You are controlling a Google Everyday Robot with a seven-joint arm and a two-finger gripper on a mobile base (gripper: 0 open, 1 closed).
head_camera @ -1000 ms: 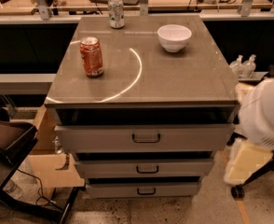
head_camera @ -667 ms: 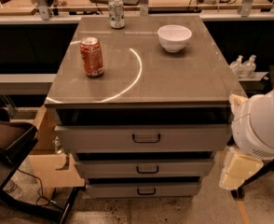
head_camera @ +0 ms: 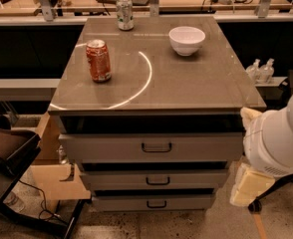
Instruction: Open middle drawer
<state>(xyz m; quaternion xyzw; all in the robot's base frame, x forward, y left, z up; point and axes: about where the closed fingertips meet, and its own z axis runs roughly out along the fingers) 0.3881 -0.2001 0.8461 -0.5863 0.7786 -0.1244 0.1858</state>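
The middle drawer (head_camera: 186,179) is the grey-beige front with a small dark loop handle (head_camera: 158,181), between the taller top drawer (head_camera: 111,147) and the lowest drawer (head_camera: 186,202). Its front sits in line with the others. My white arm (head_camera: 278,138) fills the right edge beside the cabinet's right front corner. My gripper (head_camera: 248,185) shows as a cream-coloured piece hanging below the arm, right of the middle drawer and apart from its handle.
On the cabinet top (head_camera: 186,83) stand a red soda can (head_camera: 98,60), a green-white can (head_camera: 124,13) and a white bowl (head_camera: 187,40). A dark chair (head_camera: 7,151) and a cardboard box (head_camera: 49,173) are at the left. Bottles (head_camera: 260,69) stand at the right.
My arm and gripper have shifted a little left, closer to the cabinet's right side. The drawers and the things on top have not moved.
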